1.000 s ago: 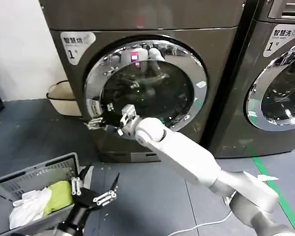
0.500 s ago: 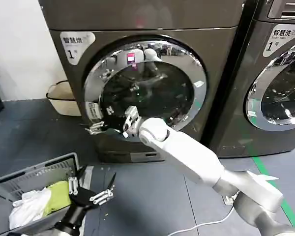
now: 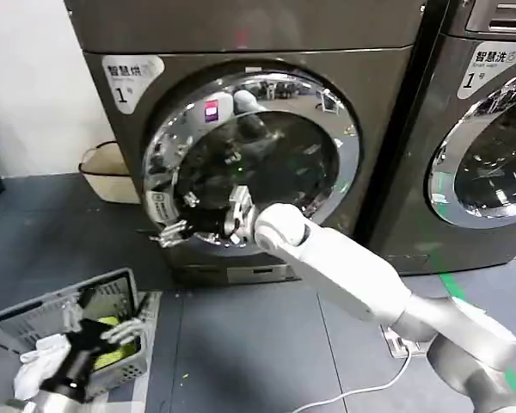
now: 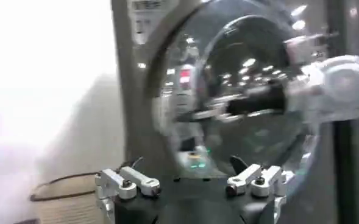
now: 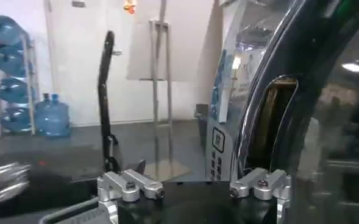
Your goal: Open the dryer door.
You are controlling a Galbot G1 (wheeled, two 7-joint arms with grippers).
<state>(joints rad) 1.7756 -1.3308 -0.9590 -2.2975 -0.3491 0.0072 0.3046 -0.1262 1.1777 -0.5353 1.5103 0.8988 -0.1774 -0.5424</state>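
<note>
Fingers (image 5: 127, 184) spread — dryer door (image 3: 245, 159) handle recess (image 5: 270, 131) close

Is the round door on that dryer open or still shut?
Ajar. The dryer door has swung off the front on its left side, where the right hand is at its rim.

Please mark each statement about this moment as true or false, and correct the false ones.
1. The right gripper is at the left edge of the dryer door. True.
2. The left gripper holds the door handle. False: it hangs low over the grey basket, open and empty.
3. The basket holds white and yellow-green cloth. True.
4. The second machine stands to the left of the dryer. False: it stands to its right.
5. A woven basket sits by the wall beside the dryer. True.
</note>
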